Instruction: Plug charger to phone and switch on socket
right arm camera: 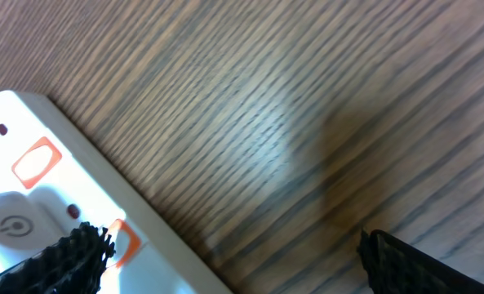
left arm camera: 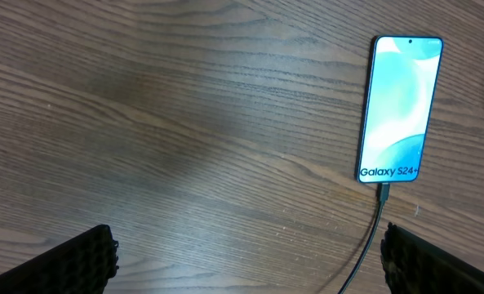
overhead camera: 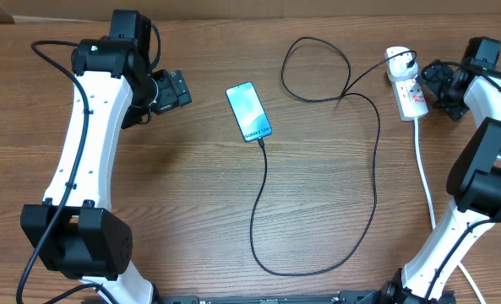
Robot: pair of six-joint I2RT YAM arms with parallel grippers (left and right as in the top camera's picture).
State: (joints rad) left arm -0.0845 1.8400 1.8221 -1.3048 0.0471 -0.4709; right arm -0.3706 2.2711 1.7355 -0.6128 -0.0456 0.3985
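The phone (overhead camera: 249, 111) (left arm camera: 399, 109) lies screen-up mid-table, showing "Galaxy S24+". The black charger cable (overhead camera: 374, 177) (left arm camera: 374, 229) enters the phone's near end, loops across the table and ends at a white adapter (overhead camera: 396, 58) on the socket (overhead camera: 410, 92) (right arm camera: 54, 204), a white power strip with red-orange switches (right arm camera: 36, 160). My left gripper (overhead camera: 180, 88) (left arm camera: 246, 263) is open left of the phone, well above the table. Just right of the socket, my right gripper (overhead camera: 436, 83) (right arm camera: 229, 257) is open, one finger (right arm camera: 62, 261) over the strip's edge.
The socket's thick white cord (overhead camera: 425, 181) runs toward the near edge along the right arm's base. The wood table (overhead camera: 191, 194) carries nothing else. Both arm bases stand at the near corners.
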